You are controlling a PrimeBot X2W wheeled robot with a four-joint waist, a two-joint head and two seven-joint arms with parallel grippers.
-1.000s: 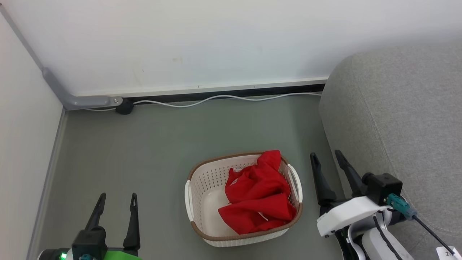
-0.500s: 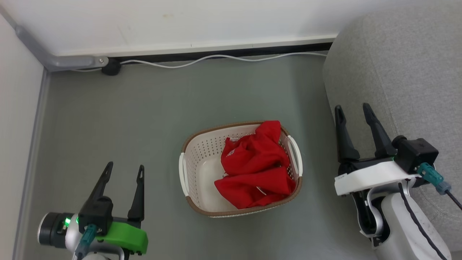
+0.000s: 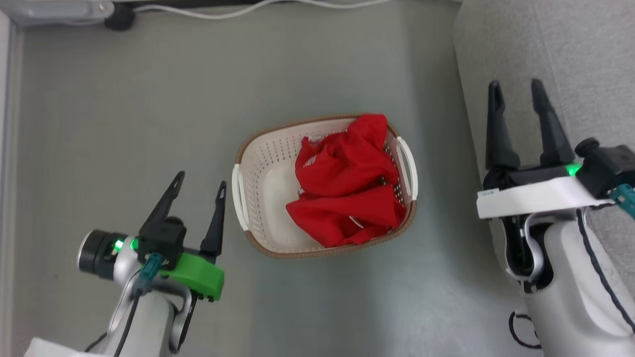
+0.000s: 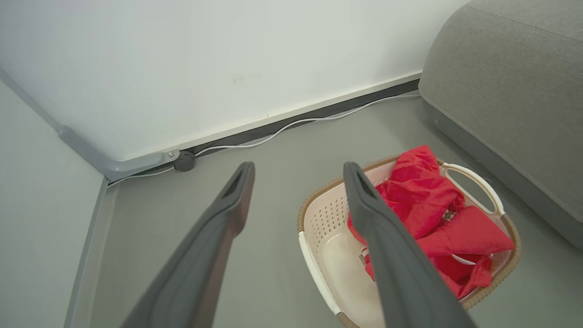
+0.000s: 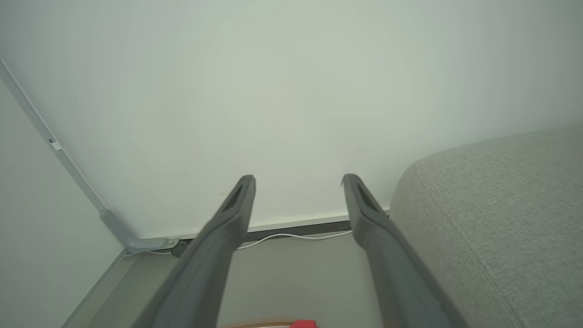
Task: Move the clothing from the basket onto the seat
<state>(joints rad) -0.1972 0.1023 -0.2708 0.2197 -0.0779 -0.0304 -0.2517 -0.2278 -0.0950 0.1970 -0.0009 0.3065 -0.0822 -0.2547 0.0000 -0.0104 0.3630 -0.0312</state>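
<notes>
Crumpled bright red clothing (image 3: 347, 183) (image 4: 428, 214) fills the right half of the cream basket (image 3: 258, 193) (image 4: 319, 218), which stands on the grey floor in the middle of the head view. A sliver of the red cloth (image 5: 303, 324) peeks over the bottom edge of the right wrist view. The grey seat (image 3: 585, 59) (image 4: 510, 100) (image 5: 492, 218) rises to the right of the basket. My left gripper (image 3: 199, 179) (image 4: 296, 169) is open, above the floor just left of the basket. Open too, my right gripper (image 3: 516, 87) (image 5: 298, 181) hovers by the seat's edge, right of the basket.
A white cable (image 3: 238, 11) (image 4: 291, 125) and a dark plug (image 3: 119, 21) (image 4: 184, 161) run along the foot of the white wall. A grey conduit (image 4: 114, 166) (image 5: 114, 223) bends in the far left corner. A side wall (image 4: 41, 218) closes the left.
The head camera has tilted down, so the wall has slid out of view. Both arms have risen further into the picture, still open. The basket and clothing have not shifted on the floor.
</notes>
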